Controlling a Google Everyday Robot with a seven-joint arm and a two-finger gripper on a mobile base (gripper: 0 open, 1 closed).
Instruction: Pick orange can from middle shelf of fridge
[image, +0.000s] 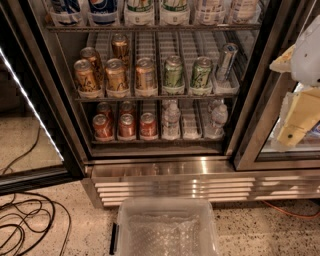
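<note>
I see the pale yellow-and-white gripper (299, 117) at the right edge, in front of the black-framed glass-door fridge (200, 182); I cannot tell whether it is released or clenched. An orange-copper aluminium drink can (145, 75) stands upright at the front of the dark wire middle shelf (150, 97), just left of a green can (173, 72).

Arm (306, 52) enters at right edge of view: white rounded segment on top, cream-yellow part below. Gripper (297, 122) probably that cream-yellow part, at mid-height, angled down and left, partly cropped by edge.
</note>
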